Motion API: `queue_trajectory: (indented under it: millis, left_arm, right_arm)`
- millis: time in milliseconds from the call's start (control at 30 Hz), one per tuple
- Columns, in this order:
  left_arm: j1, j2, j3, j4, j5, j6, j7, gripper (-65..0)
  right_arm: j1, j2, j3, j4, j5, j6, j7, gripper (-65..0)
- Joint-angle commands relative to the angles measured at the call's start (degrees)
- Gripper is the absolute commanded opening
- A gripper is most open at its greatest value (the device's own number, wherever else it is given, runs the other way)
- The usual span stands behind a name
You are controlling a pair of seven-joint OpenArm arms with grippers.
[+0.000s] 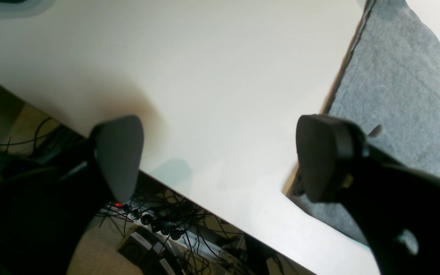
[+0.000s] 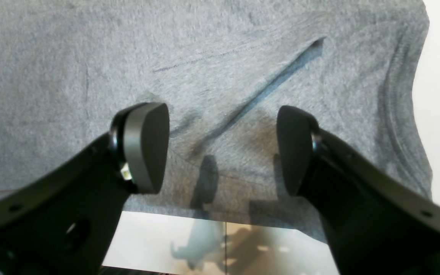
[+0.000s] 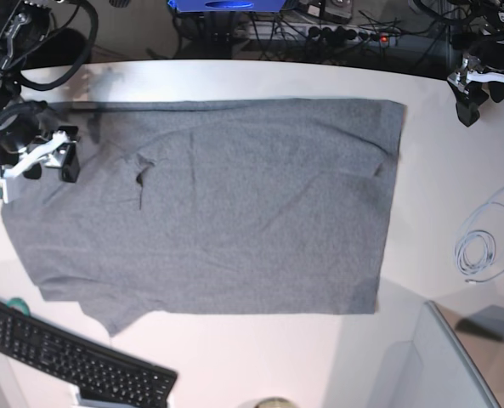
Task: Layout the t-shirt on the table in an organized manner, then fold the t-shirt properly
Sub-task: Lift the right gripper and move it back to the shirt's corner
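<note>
The heather-grey t-shirt (image 3: 235, 204) lies spread flat across the white table (image 3: 438, 170), with a sleeve folded at the lower left and small creases near the left. My right gripper (image 3: 49, 161) hovers over the shirt's left edge. In the right wrist view it (image 2: 220, 149) is open and empty above creased cloth (image 2: 90, 57). My left gripper (image 3: 481, 98) hangs at the table's far right corner, off the shirt. The left wrist view shows it (image 1: 222, 158) open over bare table (image 1: 204, 76), with the shirt's edge (image 1: 403, 95) just beside one finger.
A black keyboard (image 3: 65, 353) lies at the front left corner. A coiled white cable (image 3: 477, 251) rests on the table right of the shirt. Cables and a power strip (image 3: 345, 34) sit behind the far edge. A grey bin (image 3: 455, 365) stands at the front right.
</note>
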Motion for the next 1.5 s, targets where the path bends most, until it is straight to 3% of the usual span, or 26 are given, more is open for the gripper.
queue_trajectory:
  millis: [0, 833, 1033, 1467]
  left_arm:
    - [0.36, -0.67, -0.27, 1.21, -0.86, -0.52, -1.17, -4.8]
    - [2.21, -0.67, -0.44, 0.59, -0.86, -0.52, -1.44, -4.8]
    - [4.14, -0.76, -0.44, -1.25, -0.86, -0.52, -5.66, -4.8]
    - [4.14, -0.76, -0.35, -1.34, -0.77, -0.52, -5.74, -4.8]
  right_arm:
    - [0.20, 0.39, 0.23, 1.17, 1.16, 0.26, 1.28, -23.9]
    - [0.64, 0.65, -0.03, 0.91, 1.16, 0.26, 1.37, -23.9]
    - [0.72, 0.30, -0.03, 0.91, 1.16, 0.26, 1.55, -23.9]
    - [0.28, 0.21, 0.41, 0.91, 1.16, 0.26, 1.46, -23.9]
